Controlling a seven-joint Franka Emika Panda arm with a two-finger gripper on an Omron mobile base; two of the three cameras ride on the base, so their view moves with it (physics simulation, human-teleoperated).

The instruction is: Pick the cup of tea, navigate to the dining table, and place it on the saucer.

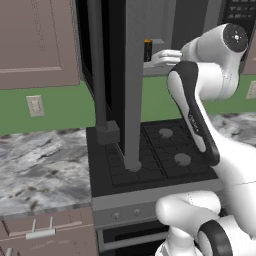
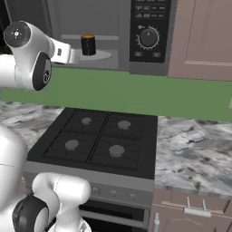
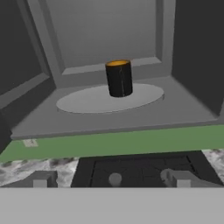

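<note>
cup of tea (image 3: 119, 78) at frame centre on microwave turntable (image 3: 87, 99), ungrasped; gripper (image 3: 111, 180) jaws wide; pick, drive, placing all remain.

Cup of tea (image 3: 119, 78) on microwave turntable (image 3: 87, 99)

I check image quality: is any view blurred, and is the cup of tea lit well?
Hand view: cup of tea sharp, evenly lit, faint sheen; gripper tips soft-edged. Left base view: microwave door hides most of the cup. Right base view: clear, no glare.
</note>
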